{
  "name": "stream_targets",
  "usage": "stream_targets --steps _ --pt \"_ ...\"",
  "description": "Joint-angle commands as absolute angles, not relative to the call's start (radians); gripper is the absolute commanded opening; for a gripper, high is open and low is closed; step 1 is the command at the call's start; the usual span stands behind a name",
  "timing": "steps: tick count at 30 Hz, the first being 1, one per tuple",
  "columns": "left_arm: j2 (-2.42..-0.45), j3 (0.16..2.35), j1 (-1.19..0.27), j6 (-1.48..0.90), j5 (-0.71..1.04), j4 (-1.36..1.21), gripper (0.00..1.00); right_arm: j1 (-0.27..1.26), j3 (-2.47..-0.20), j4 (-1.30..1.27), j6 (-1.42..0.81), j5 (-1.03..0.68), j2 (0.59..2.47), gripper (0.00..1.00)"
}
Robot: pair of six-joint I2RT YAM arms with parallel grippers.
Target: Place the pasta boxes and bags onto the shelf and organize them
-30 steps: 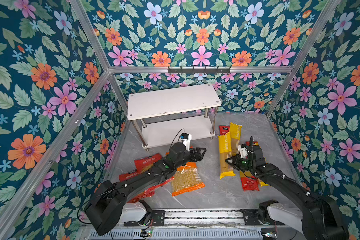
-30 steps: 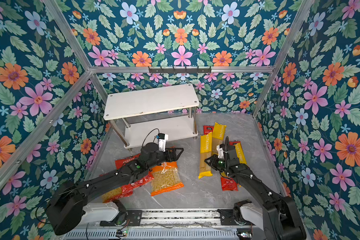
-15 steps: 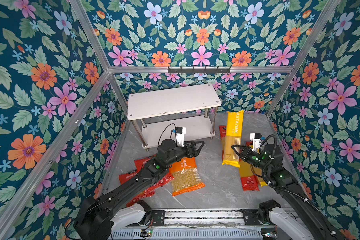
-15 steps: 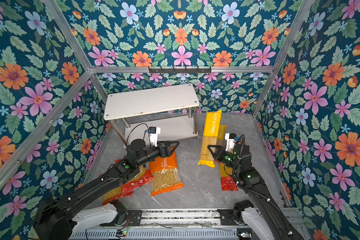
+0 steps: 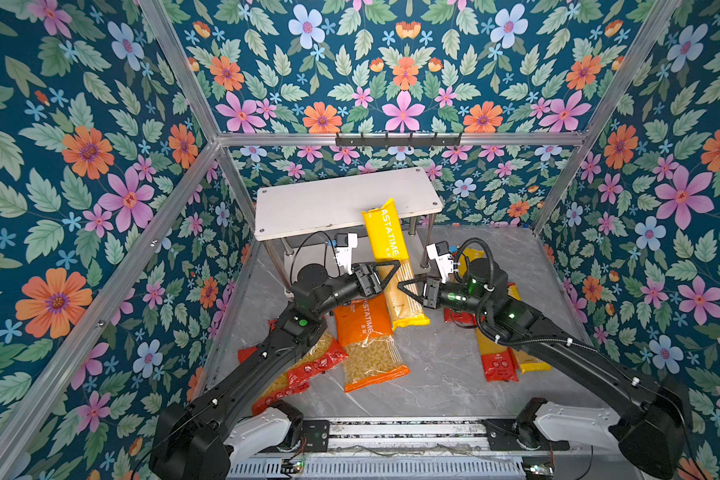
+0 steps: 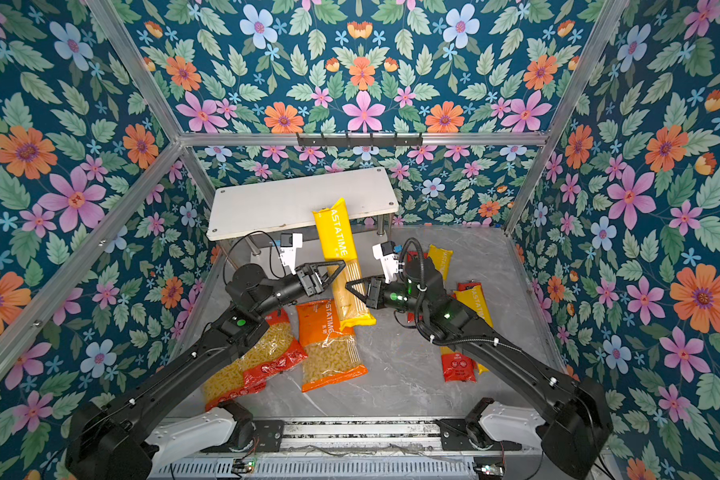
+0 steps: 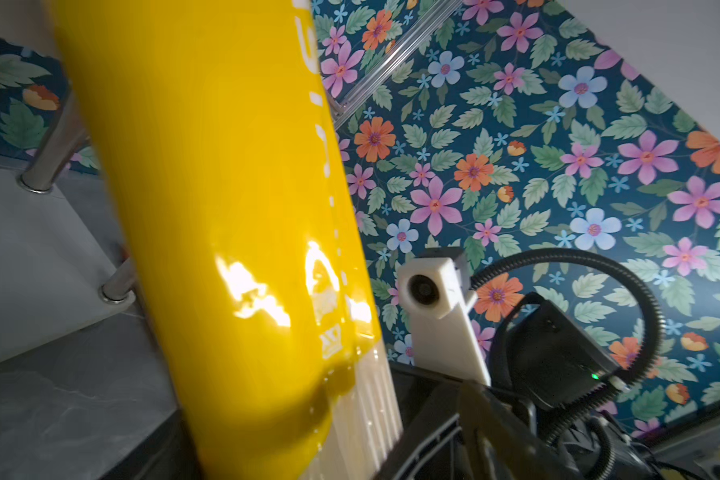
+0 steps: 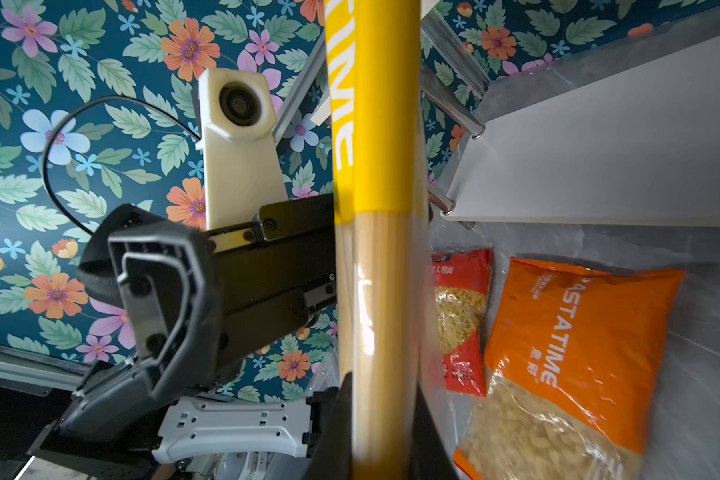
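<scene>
none of the packs shows on the white shelf [image 5: 329, 203] yet; its top board is bare. at the left, red bags of curly pasta [image 5: 308, 368] lie on the floor under the left arm. the left gripper [image 5: 385, 272] stands wide open at the clear lower part of a long yellow spaghetti pack [image 5: 385, 243], with 1 finger crossing in front of it; whether it touches, i cannot tell. an orange bag [image 5: 366, 345] lies flat just below. the spaghetti pack is held near upright, its top overlapping the shelf's front edge in both top views. the right gripper [image 5: 410, 291] is clamped narrow on its lower part. further right, long red and yellow packs [image 5: 501, 361] lie on the floor. the step looks like a handover, or 2-arm steadying, before shelving. next, the left jaws would need to close before the right lets go.
</scene>
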State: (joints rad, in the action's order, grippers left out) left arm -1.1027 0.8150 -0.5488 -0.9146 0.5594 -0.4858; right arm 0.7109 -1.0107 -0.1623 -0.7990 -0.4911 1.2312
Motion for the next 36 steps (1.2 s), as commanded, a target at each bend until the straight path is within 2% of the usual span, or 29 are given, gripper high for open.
stream_targets --steps 1,9,10,13,14,16,18,20,24,26,29,32,36 --pt "-1.104 0.798 -0.507 -1.047 0.639 -0.672 0.80 0.727 -1.060 -0.473 -0.878 -0.589 1.291 0.00" --pt "-1.115 0.823 -0.423 -1.105 0.635 -0.655 0.43 0.737 -1.110 -0.551 -0.991 -0.638 1.400 0.00" --pt "-1.117 0.827 -0.418 -1.111 0.635 -0.649 0.39 0.739 -1.113 -0.558 -1.002 -0.638 1.410 0.02" --pt "-1.110 0.839 -0.388 -1.127 0.628 -0.620 0.22 0.741 -1.120 -0.565 -1.017 -0.637 1.430 0.20" --pt "-1.106 0.848 -0.373 -1.128 0.624 -0.597 0.16 0.741 -1.120 -0.562 -1.019 -0.638 1.433 0.29" --pt "-1.095 0.861 -0.341 -1.138 0.616 -0.569 0.10 0.740 -1.116 -0.544 -1.014 -0.642 1.432 0.42" --pt "-1.089 0.881 -0.306 -1.154 0.618 -0.540 0.06 0.741 -1.099 -0.534 -1.011 -0.640 1.429 0.50" --pt "-1.092 0.908 -0.272 -1.161 0.632 -0.507 0.06 0.745 -1.076 -0.531 -1.014 -0.645 1.433 0.54" --pt "-1.099 0.942 -0.223 -1.173 0.660 -0.457 0.09 0.762 -1.079 -0.537 -1.020 -0.660 1.456 0.54" --pt "-1.101 0.950 -0.197 -1.197 0.674 -0.465 0.11 0.773 -1.111 -0.536 -1.020 -0.664 1.479 0.47" --pt "-1.108 0.973 -0.167 -1.199 0.691 -0.440 0.16 0.785 -1.170 -0.543 -1.026 -0.648 1.517 0.26" --pt "-1.126 0.994 -0.131 -1.209 0.710 -0.408 0.29 0.785 -1.236 -0.574 -1.075 -0.633 1.567 0.11" --pt "-1.115 0.981 -0.075 -1.259 0.732 -0.439 0.60 0.785 -1.335 -0.611 -1.161 -0.588 1.646 0.03"
